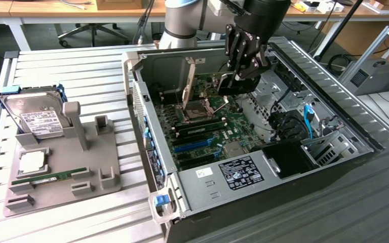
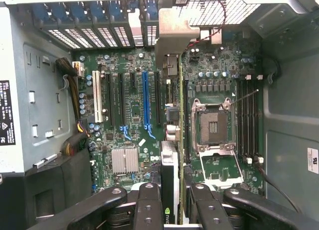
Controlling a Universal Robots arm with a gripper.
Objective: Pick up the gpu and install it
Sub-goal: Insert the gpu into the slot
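The gpu [image 2: 169,182] is seen edge-on in the wrist view, a dark card with a silver heatsink, clamped between my gripper's [image 2: 174,206] black fingers [image 2: 148,205]. Its silver end bracket [image 2: 172,41] reaches the rear slot openings. The card hangs over the motherboard [image 2: 134,110], between the long blue slot [image 2: 145,100] and the CPU socket [image 2: 213,125]. I cannot tell whether it touches a slot. In the exterior view my gripper [image 1: 238,81] is lowered inside the open computer case [image 1: 140,116]. The gpu's pale bracket [image 1: 190,83] stands upright toward that view's left.
A grey fixture [image 1: 93,172] on the exterior view's left holds a hard drive [image 1: 36,119], a square chip [image 1: 31,162] and a green memory stick [image 1: 49,177]. The case walls, a black shroud [image 1: 289,157] and cables [image 1: 307,121] stand clear of the gripper.
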